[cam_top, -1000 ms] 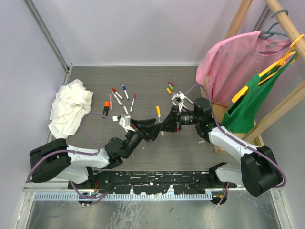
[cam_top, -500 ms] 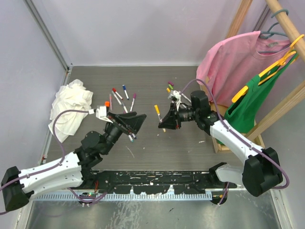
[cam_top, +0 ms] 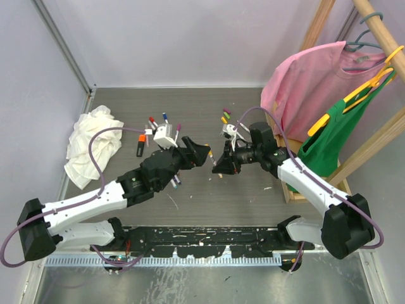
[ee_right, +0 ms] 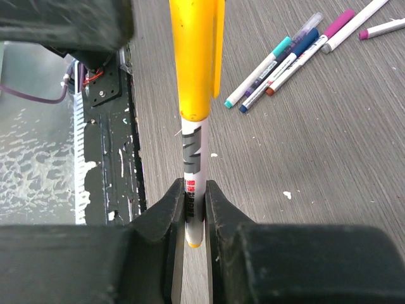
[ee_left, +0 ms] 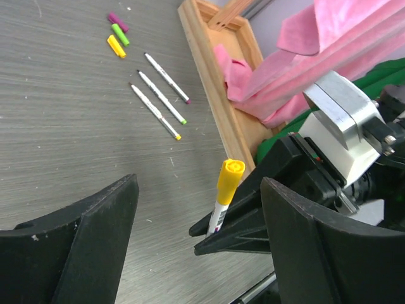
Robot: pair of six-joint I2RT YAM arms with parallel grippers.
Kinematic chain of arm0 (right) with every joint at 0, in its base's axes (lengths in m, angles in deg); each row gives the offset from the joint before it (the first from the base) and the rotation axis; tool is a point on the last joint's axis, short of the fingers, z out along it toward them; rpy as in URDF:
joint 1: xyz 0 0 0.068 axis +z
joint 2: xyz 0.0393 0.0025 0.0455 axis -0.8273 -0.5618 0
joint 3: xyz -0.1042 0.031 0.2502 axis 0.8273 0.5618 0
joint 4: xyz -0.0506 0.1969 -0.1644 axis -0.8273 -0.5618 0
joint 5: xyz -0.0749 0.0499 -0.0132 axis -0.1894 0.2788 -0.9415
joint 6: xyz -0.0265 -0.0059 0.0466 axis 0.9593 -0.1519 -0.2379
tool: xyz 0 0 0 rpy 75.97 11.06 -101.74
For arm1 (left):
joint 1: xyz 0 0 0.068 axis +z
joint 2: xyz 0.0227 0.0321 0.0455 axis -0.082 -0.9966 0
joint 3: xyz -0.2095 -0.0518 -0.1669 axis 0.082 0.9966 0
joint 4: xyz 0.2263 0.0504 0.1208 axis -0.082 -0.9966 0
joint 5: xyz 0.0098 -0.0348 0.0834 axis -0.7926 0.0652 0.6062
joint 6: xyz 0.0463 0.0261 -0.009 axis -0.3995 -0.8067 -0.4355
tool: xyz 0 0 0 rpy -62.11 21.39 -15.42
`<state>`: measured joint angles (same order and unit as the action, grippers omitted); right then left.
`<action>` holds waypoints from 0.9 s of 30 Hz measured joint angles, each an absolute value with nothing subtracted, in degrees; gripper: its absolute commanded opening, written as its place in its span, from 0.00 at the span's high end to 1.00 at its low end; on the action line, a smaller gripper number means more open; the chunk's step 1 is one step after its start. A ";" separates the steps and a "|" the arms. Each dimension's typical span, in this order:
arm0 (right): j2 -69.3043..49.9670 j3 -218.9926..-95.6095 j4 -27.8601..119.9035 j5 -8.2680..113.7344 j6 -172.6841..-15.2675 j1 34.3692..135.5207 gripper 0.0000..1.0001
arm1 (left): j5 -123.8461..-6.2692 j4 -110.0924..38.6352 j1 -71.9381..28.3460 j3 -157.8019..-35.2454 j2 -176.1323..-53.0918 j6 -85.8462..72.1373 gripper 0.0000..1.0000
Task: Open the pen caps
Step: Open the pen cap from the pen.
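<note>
Gripping a marker pen (ee_right: 193,166) low on its white barrel, the right claw (ee_right: 193,202) is clenched hard, one finger pressed on each side. The pen stands up out of the claw with its yellow cap (ee_right: 193,57) on the far end, fully seated on the barrel.

Facing it, the left claw (ee_left: 199,190) is released wide. Its two black fingers (ee_left: 95,234) flank the yellow cap, which sits in the gap between them, and neither finger touches it as far as I can see.

Just past the right claw, three uncapped pens (ee_left: 161,96) lie side by side on the grey tabletop (cam_top: 253,202), showing purple, green and yellow tips. A little further out lie three loose caps (ee_left: 118,34), purple, green and yellow, close together. Beside those runs the base of a wooden frame (ee_left: 209,69) with a pink shirt (ee_left: 329,38) hanging over it.

Below the left claw's arm a few pens (ee_right: 273,66) lie bunched. Behind that arm's wrist more capped pens (cam_top: 166,118) are scattered, and well beyond them a crumpled white rag (cam_top: 92,145) sits near the side wall.
</note>
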<state>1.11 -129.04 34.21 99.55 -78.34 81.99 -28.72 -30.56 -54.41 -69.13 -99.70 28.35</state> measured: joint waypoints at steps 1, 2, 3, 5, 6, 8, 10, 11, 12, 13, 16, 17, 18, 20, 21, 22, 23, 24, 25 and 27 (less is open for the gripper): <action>1.07 -129.06 34.10 99.53 -78.19 81.99 0.99 | -28.48 -31.33 -54.41 -69.98 -100.85 28.63 0.24; 0.98 -129.09 34.08 99.44 -78.04 82.01 0.99 | -28.20 -31.85 -54.41 -70.86 -101.99 28.77 0.25; 0.87 -129.13 34.04 99.31 -77.97 82.01 0.99 | -28.02 -32.29 -54.41 -71.51 -102.86 28.88 0.27; 0.87 -129.15 33.97 99.07 -77.82 82.01 0.99 | -27.63 -32.66 -54.41 -72.71 -104.42 29.01 0.32; 0.87 -129.19 33.91 99.00 -77.75 82.01 0.99 | -27.52 -32.88 -54.41 -73.22 -105.03 29.05 0.36; 0.85 -129.35 33.60 98.74 -77.60 82.08 0.99 | -27.45 -33.08 -54.41 -73.98 -105.99 29.16 0.43; 0.87 -129.46 33.47 98.57 -77.47 82.14 0.99 | -27.43 -33.19 -54.41 -74.46 -106.78 29.38 0.46; 0.87 -129.52 33.38 98.46 -77.38 82.23 0.99 | -27.45 -33.32 -54.41 -74.59 -107.04 29.44 0.48; 0.85 -129.61 33.21 98.35 -77.31 82.25 0.99 | -27.45 -33.43 -54.41 -74.75 -107.39 29.84 0.50; 0.85 -129.70 33.10 98.15 -77.23 82.32 0.99 | -27.45 -33.45 -54.41 -74.77 -107.65 30.10 0.52; 0.76 -129.74 32.53 97.76 -77.14 82.34 0.99 | -27.52 -33.41 -54.41 -74.88 -108.15 30.62 0.56; 0.63 -129.76 32.40 97.69 -77.03 82.36 0.99 | -27.54 -33.41 -54.41 -74.92 -108.24 30.71 0.57; 0.50 -129.76 32.36 97.63 -76.94 82.41 0.99 | -27.54 -33.43 -54.41 -74.92 -108.33 30.80 0.58; 0.37 -129.78 32.22 97.58 -76.88 82.41 0.99 | -27.61 -33.43 -54.41 -74.92 -108.50 30.97 0.61; 0.30 -129.78 32.11 97.56 -76.83 82.41 0.98 | -27.67 -33.43 -54.41 -74.92 -108.61 31.24 0.63; 0.23 -129.78 31.96 97.47 -76.77 82.41 0.98 | -27.69 -33.41 -54.43 -74.92 -108.74 31.50 0.65; 0.15 -129.78 31.79 97.41 -76.75 82.41 0.98 | -27.80 -33.41 -54.43 -74.92 -108.85 31.69 0.67; 0.13 -129.78 31.61 97.32 -76.75 82.41 0.98 | -27.96 -33.36 -54.43 -74.92 -108.96 31.80 0.69; 0.13 -129.78 31.48 97.19 -76.72 82.41 0.98 | -28.13 -33.32 -54.43 -74.94 -109.07 31.94 0.72; 0.13 -129.78 31.15 97.10 -76.75 82.41 0.97 | -28.37 -33.14 -54.43 -74.94 -109.22 32.07 0.80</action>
